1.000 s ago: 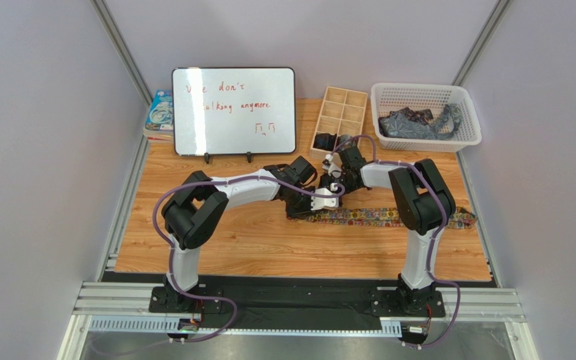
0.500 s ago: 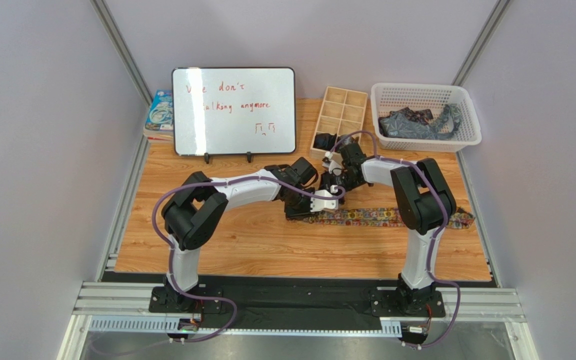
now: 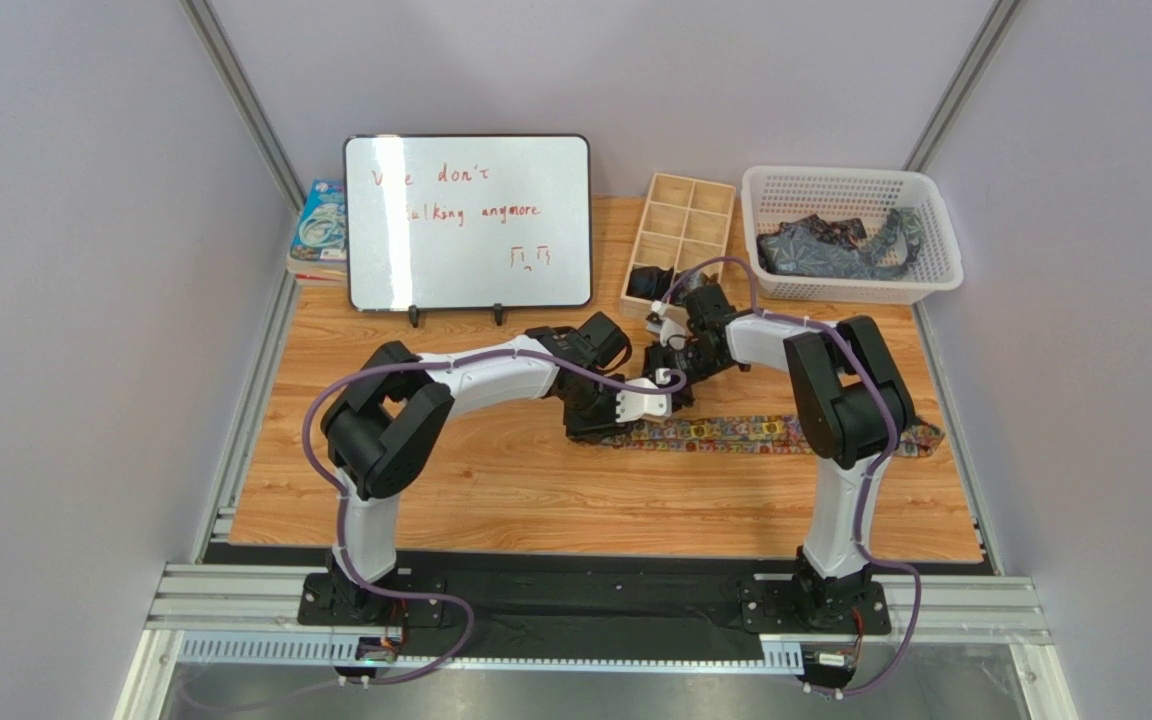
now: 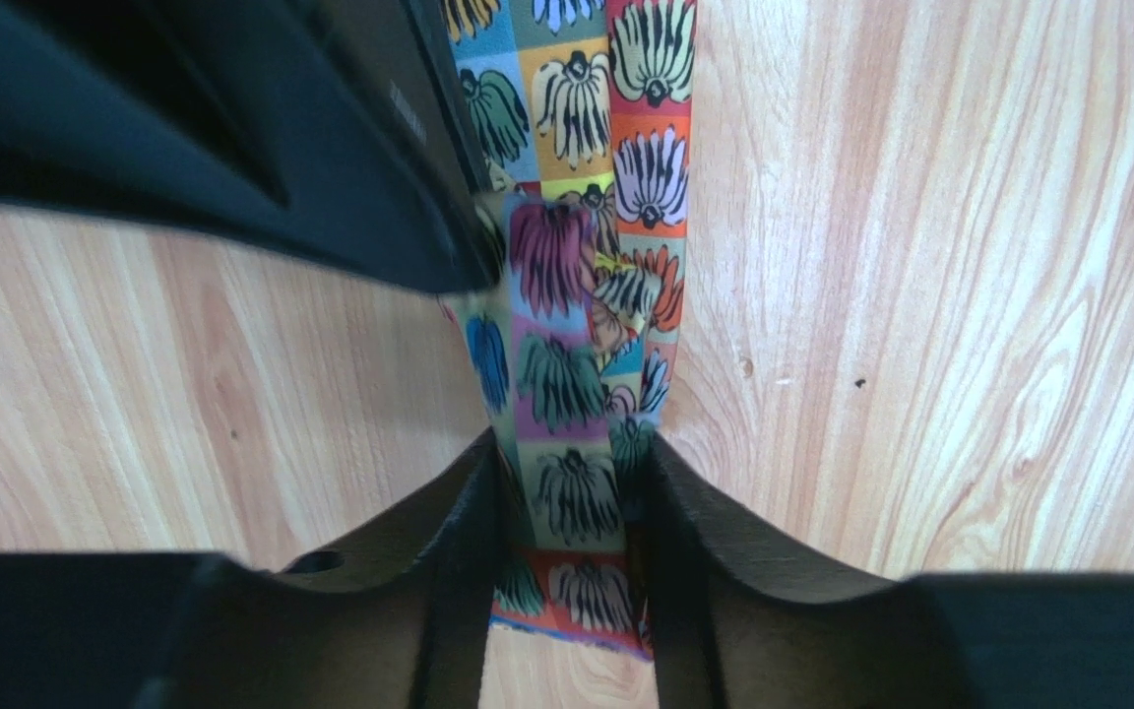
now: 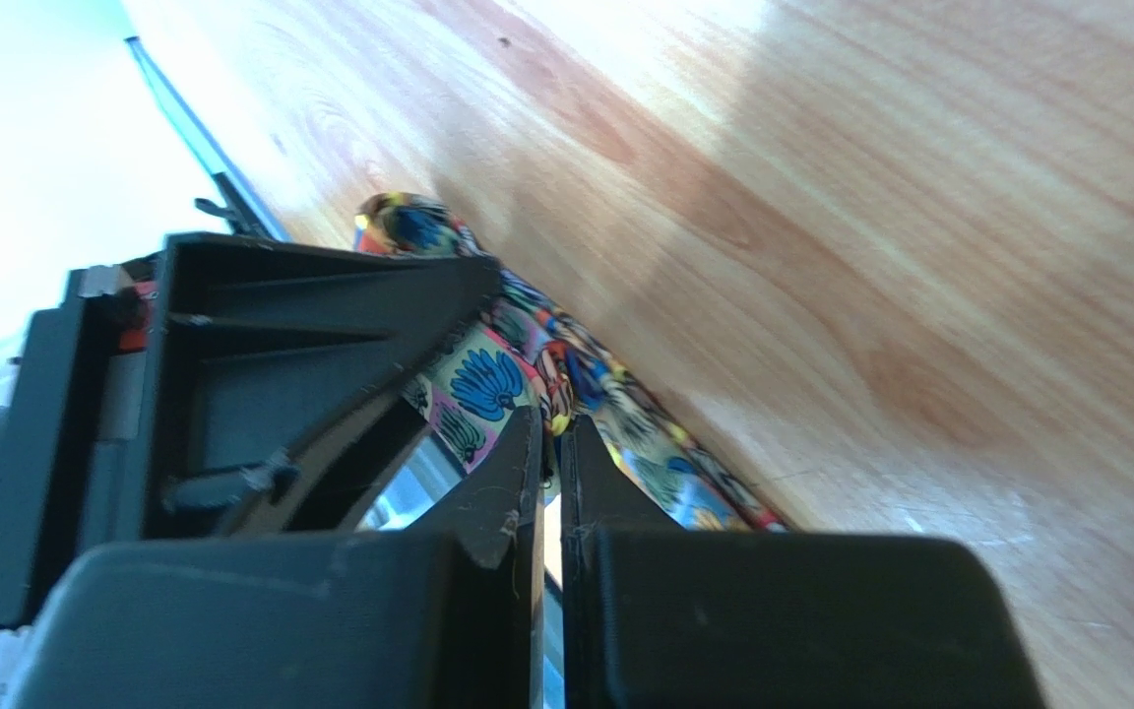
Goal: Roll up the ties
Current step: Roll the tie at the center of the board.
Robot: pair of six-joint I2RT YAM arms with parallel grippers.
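Seen from above, your floral tie (image 3: 793, 434) lies flat from the table's (image 3: 507, 480) middle nearly to its right edge; the left wrist view shows your left hand (image 4: 566, 495) narrowly clasping it across its width, and the right wrist view shows your right hand (image 5: 551, 443) shut, tips against the fabric.

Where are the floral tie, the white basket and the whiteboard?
floral tie (image 3: 732, 434): top external view, its flat stretch
white basket (image 3: 856, 284): top external view, near wall
whiteboard (image 3: 470, 240): top external view, centre of its face
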